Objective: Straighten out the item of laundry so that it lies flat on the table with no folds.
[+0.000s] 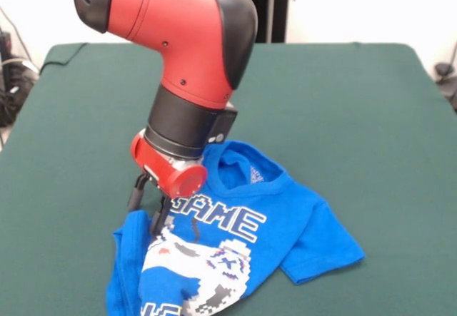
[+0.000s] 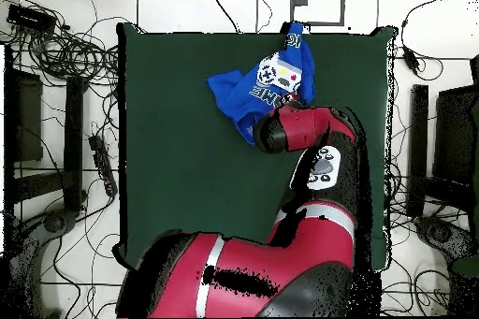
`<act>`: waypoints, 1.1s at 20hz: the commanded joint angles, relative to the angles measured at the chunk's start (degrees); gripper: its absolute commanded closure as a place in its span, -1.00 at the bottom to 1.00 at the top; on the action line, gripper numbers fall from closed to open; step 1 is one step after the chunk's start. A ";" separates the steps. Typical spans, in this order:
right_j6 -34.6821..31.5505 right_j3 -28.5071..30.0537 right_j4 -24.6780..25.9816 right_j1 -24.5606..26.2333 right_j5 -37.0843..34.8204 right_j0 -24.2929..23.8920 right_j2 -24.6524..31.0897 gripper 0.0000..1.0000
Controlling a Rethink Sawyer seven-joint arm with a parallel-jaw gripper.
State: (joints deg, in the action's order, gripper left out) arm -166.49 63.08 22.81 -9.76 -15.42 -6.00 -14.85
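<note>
The item of laundry (image 1: 235, 237), a bright blue T-shirt with white "GAME" lettering and a controller print, lies print-up on the table (image 1: 357, 116) near its front edge. Its lower part runs off the picture's bottom. Its right sleeve is spread out, and its left side is bunched and folded inward. My gripper (image 1: 150, 210) points down at the shirt's folded left shoulder. Its two black fingers (image 1: 138, 191) stand apart with green cloth showing between them, and the lower tip is at the fabric. In the overhead view the shirt (image 2: 267, 86) lies near the table's far edge, and the arm hides the gripper.
The red and black arm (image 1: 186, 59) leans over the table's middle and covers part of the shirt's collar. The green table (image 2: 178, 147) stretches wide on the left and right sides of the shirt. Cables and stands lie on the floor around the table (image 2: 75, 63).
</note>
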 commanded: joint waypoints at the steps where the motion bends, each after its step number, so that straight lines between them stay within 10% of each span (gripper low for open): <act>1: -4.65 -0.33 -2.92 3.56 -0.16 0.97 1.88 -1.00; 5: -4.61 -1.29 -2.46 4.17 0.26 1.37 0.71 -1.00; 6: -4.76 -1.62 -2.47 4.37 0.37 1.61 0.05 1.00; 22: 0.37 2.59 -2.19 0.00 -0.99 -1.50 4.72 1.00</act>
State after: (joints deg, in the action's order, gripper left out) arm -166.49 60.82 22.58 -8.56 -15.01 -6.10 -15.84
